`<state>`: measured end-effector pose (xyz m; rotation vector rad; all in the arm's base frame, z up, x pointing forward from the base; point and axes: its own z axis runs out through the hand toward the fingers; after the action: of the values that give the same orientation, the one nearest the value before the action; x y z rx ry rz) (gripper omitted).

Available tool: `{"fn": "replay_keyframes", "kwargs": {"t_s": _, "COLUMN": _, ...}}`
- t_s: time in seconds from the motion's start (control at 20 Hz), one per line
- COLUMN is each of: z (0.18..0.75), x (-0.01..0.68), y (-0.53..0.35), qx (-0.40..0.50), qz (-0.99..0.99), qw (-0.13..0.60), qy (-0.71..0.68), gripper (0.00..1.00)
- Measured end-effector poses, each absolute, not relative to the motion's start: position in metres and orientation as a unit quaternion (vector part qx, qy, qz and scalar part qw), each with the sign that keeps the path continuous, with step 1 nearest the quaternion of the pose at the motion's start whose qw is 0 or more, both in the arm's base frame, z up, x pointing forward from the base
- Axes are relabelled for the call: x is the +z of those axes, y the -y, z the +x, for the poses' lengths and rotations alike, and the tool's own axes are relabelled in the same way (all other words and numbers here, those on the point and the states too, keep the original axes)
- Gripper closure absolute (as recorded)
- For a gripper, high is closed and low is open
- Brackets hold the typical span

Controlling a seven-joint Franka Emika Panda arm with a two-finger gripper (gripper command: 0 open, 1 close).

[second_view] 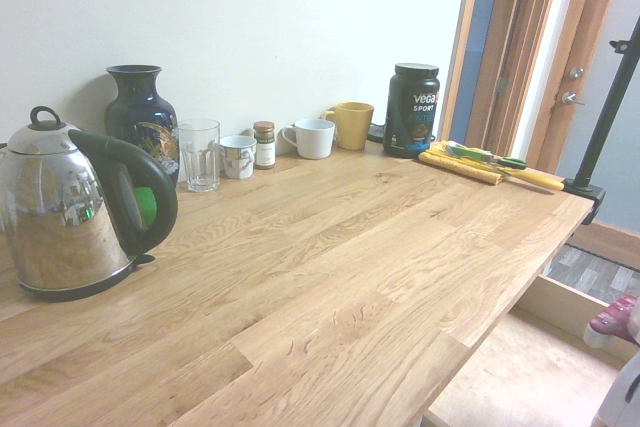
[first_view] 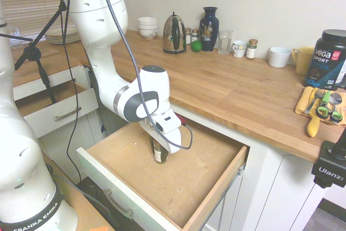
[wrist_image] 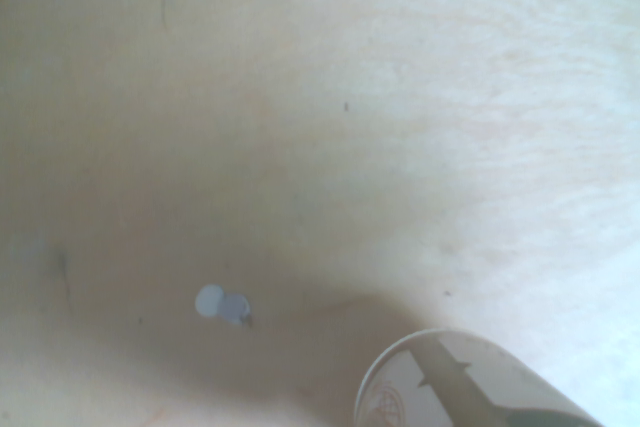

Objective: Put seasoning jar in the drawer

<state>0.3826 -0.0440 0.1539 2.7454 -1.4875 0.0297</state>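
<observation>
The tool [first_view: 158, 154] grips the seasoning jar [first_view: 159, 152] inside the drawer [first_view: 186, 179]; at 2 o'clock, a "Vega Sport" tub [first_view: 327, 58] stands on the wooden table [first_view: 227, 87].

A small clear glass seasoning jar [first_view: 159, 151] with white label and dark contents sits under the white gripper [first_view: 160, 145], over the pale brown, faintly grained wooden bottom of the white-fronted drawer [first_view: 189, 187].
</observation>
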Motion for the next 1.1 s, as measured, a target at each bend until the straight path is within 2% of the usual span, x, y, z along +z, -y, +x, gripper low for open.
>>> {"fn": "replay_keyframes", "kwargs": {"t_s": 0.3, "z": 0.385, "x": 0.143, "y": 0.047, "qx": 0.011, "qz": 0.878, "qw": 0.001, "qy": 0.478, "gripper": 1.0}}
{"fn": "replay_keyframes", "kwargs": {"t_s": 0.35, "z": 0.387, "x": 0.142, "y": 0.047, "qx": 0.011, "qz": 0.878, "qw": 0.0, "qy": 0.479, "gripper": 0.0}}
{"fn": "replay_keyframes", "kwargs": {"t_s": 1.1, "z": 0.39, "x": 0.143, "y": 0.034, "qx": 0.008, "qz": 0.876, "qw": -0.006, "qy": 0.483, "gripper": 0.0}}
